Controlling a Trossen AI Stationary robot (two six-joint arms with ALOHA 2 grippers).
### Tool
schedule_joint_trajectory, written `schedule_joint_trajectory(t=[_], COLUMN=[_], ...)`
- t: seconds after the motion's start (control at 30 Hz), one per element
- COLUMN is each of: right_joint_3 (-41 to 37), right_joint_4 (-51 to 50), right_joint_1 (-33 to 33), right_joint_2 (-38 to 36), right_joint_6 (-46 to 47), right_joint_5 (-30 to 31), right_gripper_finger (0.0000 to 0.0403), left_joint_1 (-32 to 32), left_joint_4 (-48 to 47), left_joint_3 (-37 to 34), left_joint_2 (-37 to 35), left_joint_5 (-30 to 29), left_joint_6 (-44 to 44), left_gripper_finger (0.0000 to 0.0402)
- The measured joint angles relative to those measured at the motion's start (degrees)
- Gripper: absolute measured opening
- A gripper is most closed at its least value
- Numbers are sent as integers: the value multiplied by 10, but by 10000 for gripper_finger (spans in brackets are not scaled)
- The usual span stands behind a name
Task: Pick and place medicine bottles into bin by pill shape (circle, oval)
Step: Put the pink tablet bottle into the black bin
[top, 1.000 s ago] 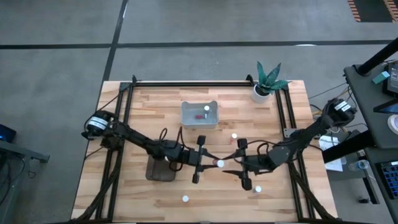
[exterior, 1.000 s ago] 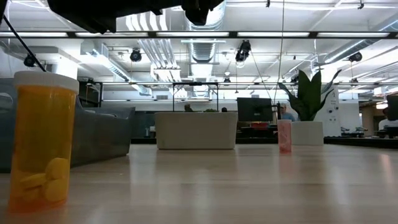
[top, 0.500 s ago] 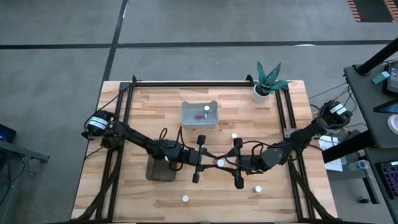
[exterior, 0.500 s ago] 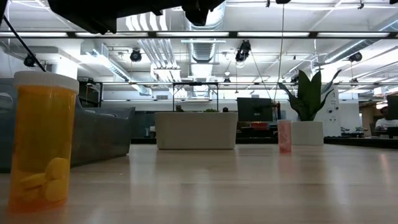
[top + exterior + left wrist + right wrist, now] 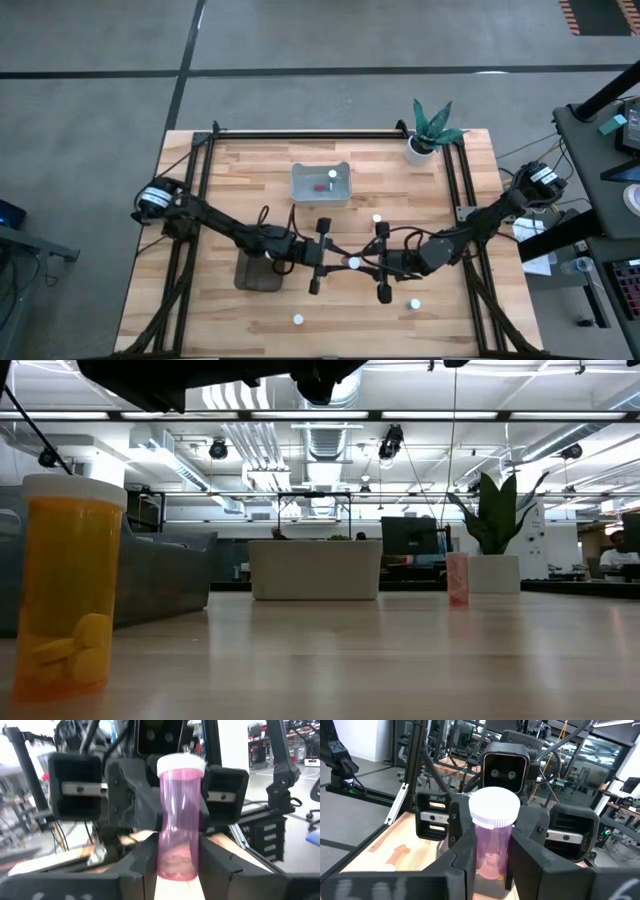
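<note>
High view shows both dark arms meeting at the centre of the wooden table [image 5: 450, 310], their grippers facing each other over one small white-capped bottle [image 5: 354, 263]. Left wrist view gives it clearly: a clear pink plastic medicine bottle with a round white cap [image 5: 180, 822] stands upright between the left gripper [image 5: 176, 854] fingers, which press its lower body on both sides, so that gripper has closed on it. Right wrist view shows the same bottle between the right gripper [image 5: 490, 851] fingers, which sit tight against or just beside its sides; I cannot tell whether they have actually clamped it.

This reads as a handover in mid-air at frame centre, one arm passing the bottle to the other, probably so the pills at its bottom can be inspected or so the nearer arm can reach the right bin.

A clear rectangular plastic bin [image 5: 321, 184] sits above centre with something small and red inside; a dark grey bin [image 5: 259, 272] lies under the left arm, left of centre. Other white-capped bottles rest at lower centre [image 5: 298, 320], lower right [image 5: 414, 303] and right of centre [image 5: 377, 218]. Low view has an amber bottle holding yellow pills [image 5: 68, 590] at far left.

Next, the receiving gripper must hold firmly before the other lets go, then carry the bottle to the matching bin.
</note>
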Motion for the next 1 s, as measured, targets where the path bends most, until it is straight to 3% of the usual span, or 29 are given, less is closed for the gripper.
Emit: schedule_joint_trajectory(t=[0.17,0.37,0.57,1.0], right_joint_3=[0,4,16,18], right_joint_4=[-55,-215,-338,-338], right_joint_1=[0,-2,-15,-24], right_joint_2=[-18,-58,-57,-51], right_joint_6=[26,117,203,218], right_joint_5=[0,2,24,30], right_gripper_finger=[94,95,95,95], left_joint_1=[0,0,1,7], left_joint_4=[-109,-232,-185,-119], left_joint_3=[-1,-2,-2,26], left_joint_2=[-42,-103,-112,-26], left_joint_5=[-2,-17,-22,-53], left_joint_6=[-23,-39,-52,-52], left_gripper_finger=[149,203,210,210])
